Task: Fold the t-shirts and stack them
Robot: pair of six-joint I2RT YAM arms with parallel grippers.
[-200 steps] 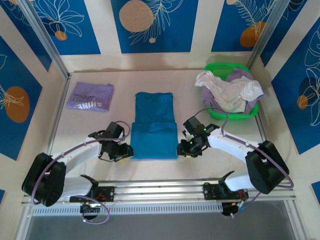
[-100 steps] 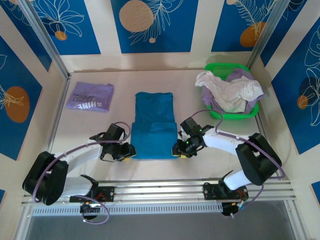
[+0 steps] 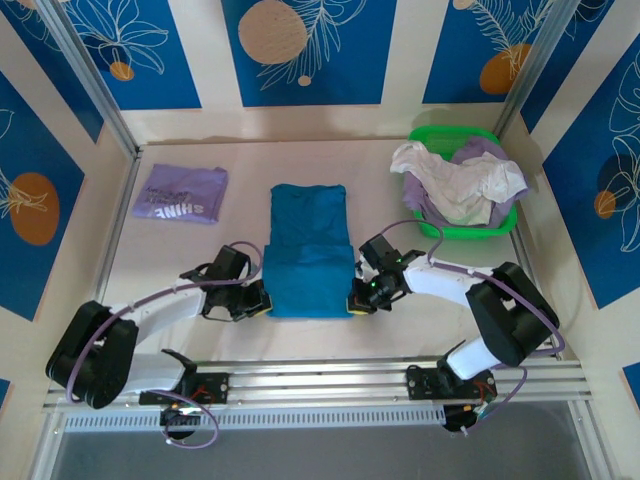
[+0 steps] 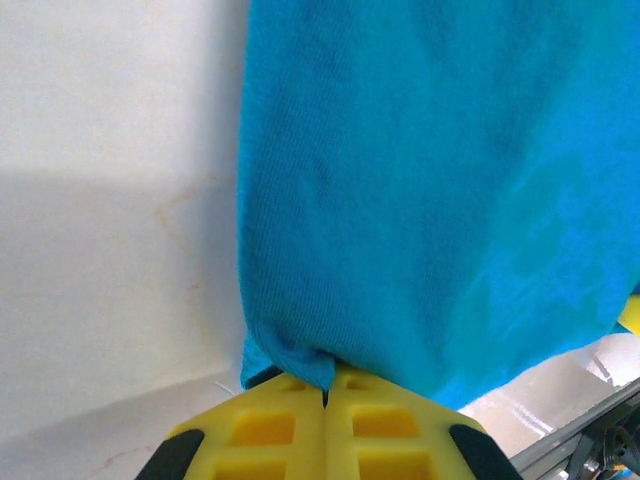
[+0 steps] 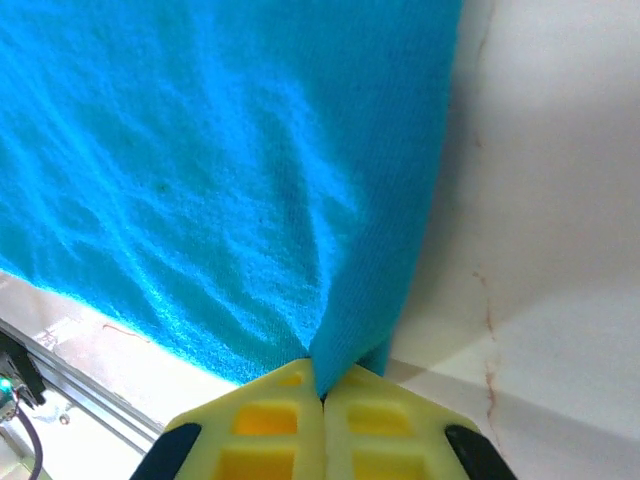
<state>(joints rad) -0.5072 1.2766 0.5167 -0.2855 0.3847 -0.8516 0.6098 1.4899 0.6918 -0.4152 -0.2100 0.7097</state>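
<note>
Left tool (image 4: 325,388) clamped on near-left corner of teal tee (image 3: 308,250); right tool (image 5: 322,385) clamped on near-right corner. Tee lies flat on table (image 3: 180,245), ahead of both tools. Advice: lift both corners level, carry forward together, hem taut. Purple tee (image 3: 180,195), ahead-left of left tool, reads "SHINE", upside down.
</note>
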